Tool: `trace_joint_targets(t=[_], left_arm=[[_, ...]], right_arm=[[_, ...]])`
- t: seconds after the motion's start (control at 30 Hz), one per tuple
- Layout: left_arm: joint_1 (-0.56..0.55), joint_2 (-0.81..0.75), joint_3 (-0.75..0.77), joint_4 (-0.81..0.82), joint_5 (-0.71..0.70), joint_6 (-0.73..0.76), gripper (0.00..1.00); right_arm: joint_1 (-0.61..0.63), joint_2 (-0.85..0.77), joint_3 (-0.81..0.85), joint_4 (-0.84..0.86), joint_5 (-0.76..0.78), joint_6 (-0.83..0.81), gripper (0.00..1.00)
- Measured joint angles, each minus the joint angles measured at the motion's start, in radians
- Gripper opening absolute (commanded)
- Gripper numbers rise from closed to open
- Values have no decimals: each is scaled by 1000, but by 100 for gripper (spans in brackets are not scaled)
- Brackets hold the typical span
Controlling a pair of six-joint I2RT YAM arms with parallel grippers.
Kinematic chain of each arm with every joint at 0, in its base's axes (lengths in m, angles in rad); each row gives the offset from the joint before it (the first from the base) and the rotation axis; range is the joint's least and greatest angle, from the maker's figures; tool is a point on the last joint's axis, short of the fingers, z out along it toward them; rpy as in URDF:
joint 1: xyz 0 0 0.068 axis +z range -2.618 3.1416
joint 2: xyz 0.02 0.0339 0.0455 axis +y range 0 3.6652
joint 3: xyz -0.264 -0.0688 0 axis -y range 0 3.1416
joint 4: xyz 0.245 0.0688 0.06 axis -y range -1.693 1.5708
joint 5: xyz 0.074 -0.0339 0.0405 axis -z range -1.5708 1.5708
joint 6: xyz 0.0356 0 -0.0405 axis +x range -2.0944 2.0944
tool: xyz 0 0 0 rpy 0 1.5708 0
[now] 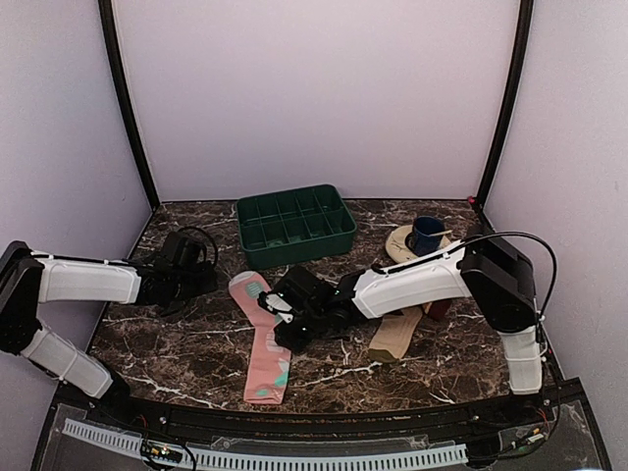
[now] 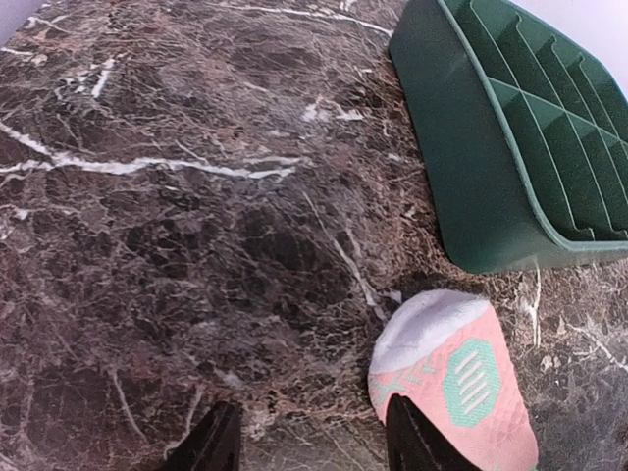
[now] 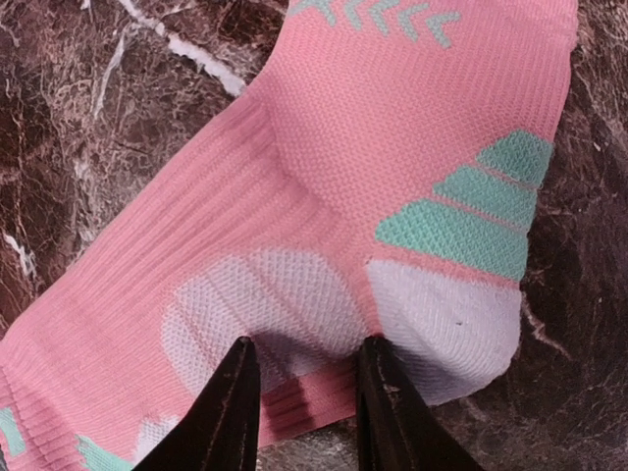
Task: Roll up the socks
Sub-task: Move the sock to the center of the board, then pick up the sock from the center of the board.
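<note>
One pink sock (image 1: 265,358), tan sock (image 1: 395,336); tray (image 1: 294,249), mug (image 1: 426,235) behind.

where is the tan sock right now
In the top view, the tan sock lies on the right side, partly under the right arm, right of the pink sock.

A tray (image 1: 294,224) is set at the table's (image 1: 177,343) rear edge, a cup (image 1: 427,234), perhaps on a dish (image 1: 400,244), rightward; the socks (image 1: 267,363) are laid in front.

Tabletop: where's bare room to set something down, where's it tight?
Free: front-left marble between left arm and pink sock; front centre between it and tan sock. Crowded: right side, with right arm, tan sock, blue cup; green tray fills back centre.
</note>
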Motion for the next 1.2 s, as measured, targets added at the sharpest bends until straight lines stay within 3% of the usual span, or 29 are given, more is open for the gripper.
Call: trace_joint_targets(t=[0.2,0.37,0.63,1.2], left_arm=[[-41,103,46,21,27,22,53],[-71,120,54,25,35,34,54],[-83,109,54,18,40,43,54],[-87,12,53,-29,59,26,55]], right_arm=[[16,-41,-16,-62,6,-56,56],[54,-154,-76,-94,11,-128,62],[149,-305,-134,-105,-38,-265,63],[274,-264,-156,-152,-66,-420,60]])
